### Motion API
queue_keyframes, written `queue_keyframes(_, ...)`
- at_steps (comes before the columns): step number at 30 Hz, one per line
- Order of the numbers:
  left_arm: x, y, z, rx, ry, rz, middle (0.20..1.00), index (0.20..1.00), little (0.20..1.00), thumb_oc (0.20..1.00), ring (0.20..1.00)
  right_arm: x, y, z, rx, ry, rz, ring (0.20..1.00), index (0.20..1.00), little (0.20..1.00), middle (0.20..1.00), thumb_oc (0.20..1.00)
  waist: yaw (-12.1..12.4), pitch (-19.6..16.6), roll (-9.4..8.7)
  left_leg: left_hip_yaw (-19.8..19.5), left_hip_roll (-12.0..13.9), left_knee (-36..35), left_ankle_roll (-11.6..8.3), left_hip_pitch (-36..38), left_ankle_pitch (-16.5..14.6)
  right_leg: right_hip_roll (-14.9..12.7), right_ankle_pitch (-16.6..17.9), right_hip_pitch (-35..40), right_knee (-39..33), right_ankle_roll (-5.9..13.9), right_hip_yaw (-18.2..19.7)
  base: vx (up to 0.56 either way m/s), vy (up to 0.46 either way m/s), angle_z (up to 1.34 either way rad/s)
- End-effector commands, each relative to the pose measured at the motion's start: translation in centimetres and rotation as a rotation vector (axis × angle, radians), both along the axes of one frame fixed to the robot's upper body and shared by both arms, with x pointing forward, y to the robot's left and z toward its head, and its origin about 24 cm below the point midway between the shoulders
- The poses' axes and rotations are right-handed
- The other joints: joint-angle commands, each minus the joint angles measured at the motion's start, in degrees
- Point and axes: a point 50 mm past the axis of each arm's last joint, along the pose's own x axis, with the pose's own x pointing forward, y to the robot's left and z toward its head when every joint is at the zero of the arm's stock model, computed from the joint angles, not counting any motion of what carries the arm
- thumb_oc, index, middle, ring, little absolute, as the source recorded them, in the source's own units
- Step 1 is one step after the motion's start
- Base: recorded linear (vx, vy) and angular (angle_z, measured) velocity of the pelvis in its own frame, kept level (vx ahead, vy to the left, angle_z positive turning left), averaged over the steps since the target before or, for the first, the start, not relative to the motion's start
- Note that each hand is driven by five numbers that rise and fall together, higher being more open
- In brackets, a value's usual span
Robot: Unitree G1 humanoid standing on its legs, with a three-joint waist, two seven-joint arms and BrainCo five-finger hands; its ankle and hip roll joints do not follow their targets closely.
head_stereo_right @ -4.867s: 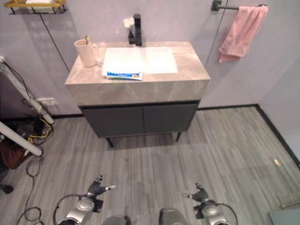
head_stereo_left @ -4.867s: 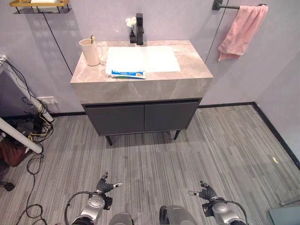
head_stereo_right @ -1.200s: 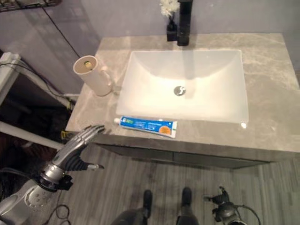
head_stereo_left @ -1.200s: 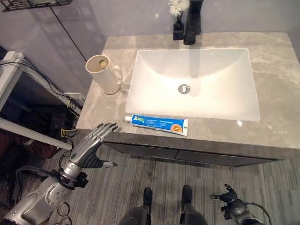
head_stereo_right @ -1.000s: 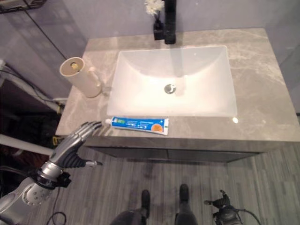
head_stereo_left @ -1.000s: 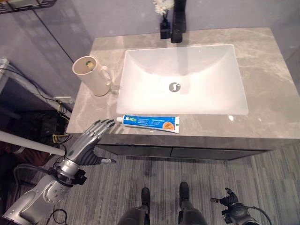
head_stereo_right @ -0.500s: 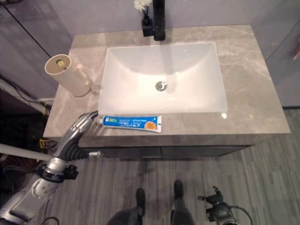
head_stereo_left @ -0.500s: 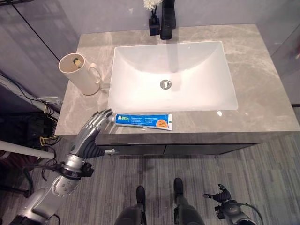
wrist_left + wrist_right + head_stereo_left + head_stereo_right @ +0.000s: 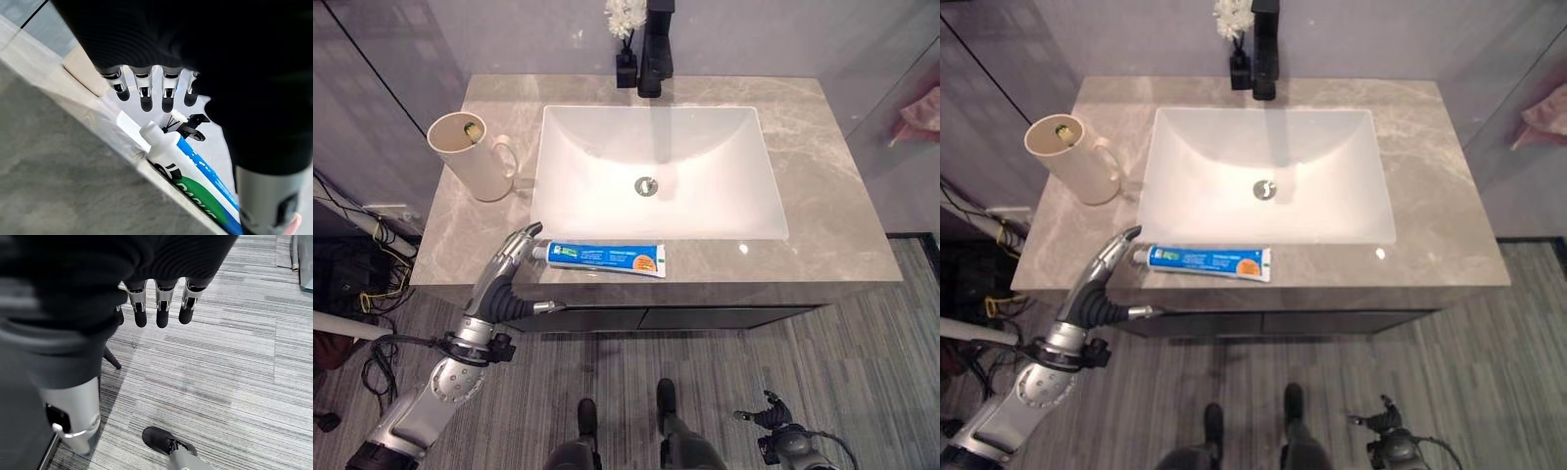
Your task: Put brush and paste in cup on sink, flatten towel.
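Since half a second ago the left hand [image 9: 509, 262] has crept forward along the counter's front edge, and its dark fingertips still sit just beside the cap end of the toothpaste tube [image 9: 605, 258]; before, they were already beside it. Five seconds back both arms hung low, well away from the vanity.

Fingers of that hand are straight and spread, holding nothing, with the thumb apart below the edge; the left wrist view shows the white cap [image 9: 152, 132] just past them. The right hand [image 9: 157, 303] hangs relaxed and empty over the grey floor [image 9: 234, 357].

The tube lies flat on the marble counter [image 9: 822, 176], between the white basin [image 9: 646, 171] and the front edge. The cream cup [image 9: 467, 157] stands at the counter's left, with what looks like the brush already inside. A corner of the pink towel [image 9: 918, 110] shows at the far right.

Risks, as I judge them: straight fingers could nudge the tube into the basin, or knock it off the edge. A grip on the cap end alone could let the body droop and slip.
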Motion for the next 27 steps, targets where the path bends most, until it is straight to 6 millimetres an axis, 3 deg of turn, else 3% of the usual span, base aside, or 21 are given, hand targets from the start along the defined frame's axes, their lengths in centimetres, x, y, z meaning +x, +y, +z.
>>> queue_keyframes(1, 0.6, -0.5, 1.0, -0.048, -0.064, -0.010, 1.000, 1.000, 1.000, 1.000, 1.000, 1.0, 0.6, 0.3, 0.004, -0.045, 0.010, 1.000, 1.000, 1.000, 1.000, 1.000, -0.13, 0.40, -1.26, -1.51, -0.95, 3.57, 0.02, 0.51, -4.79, -4.55, 3.40, 0.50, 0.17, 5.42, 0.71, 0.02, 0.008, -0.08)
queue_keyframes(10, 1.0, -0.3, 0.8, -0.072, -0.064, 0.019, 1.000, 1.000, 1.000, 1.000, 1.000, 0.5, 0.8, 0.1, 0.014, -0.037, 0.000, 1.000, 1.000, 1.000, 1.000, 1.000, -0.68, 0.34, -1.00, -0.84, -0.87, 3.17, -0.07, 0.43, -4.63, -4.40, 3.84, -0.40, 0.17, 5.54, 1.38, 0.01, 0.001, -0.06)
queue_keyframes(17, 1.5, 0.4, 2.3, -0.079, -0.118, 0.045, 1.000, 1.000, 1.000, 1.000, 1.000, 0.1, 0.1, 0.1, -0.001, -0.019, 0.009, 1.000, 1.000, 1.000, 1.000, 1.000, -1.17, 0.21, -0.60, -0.05, -1.15, 3.68, -0.13, 0.16, -5.05, -4.40, 3.96, -0.98, 0.17, 5.49, 2.19, 0.01, 0.003, -0.03)
queue_keyframes(27, 2.1, 0.3, 3.1, -0.068, -0.141, 0.028, 1.000, 1.000, 1.000, 1.000, 1.000, 1.4, 0.4, 0.8, 0.005, -0.071, 0.049, 1.000, 1.000, 1.000, 1.000, 1.000, -1.37, 0.76, -0.54, 0.17, -1.06, 5.24, -0.11, -1.39, -5.55, -4.33, 4.19, -1.86, 0.17, 5.41, 2.52, 0.00, -0.001, -0.05)
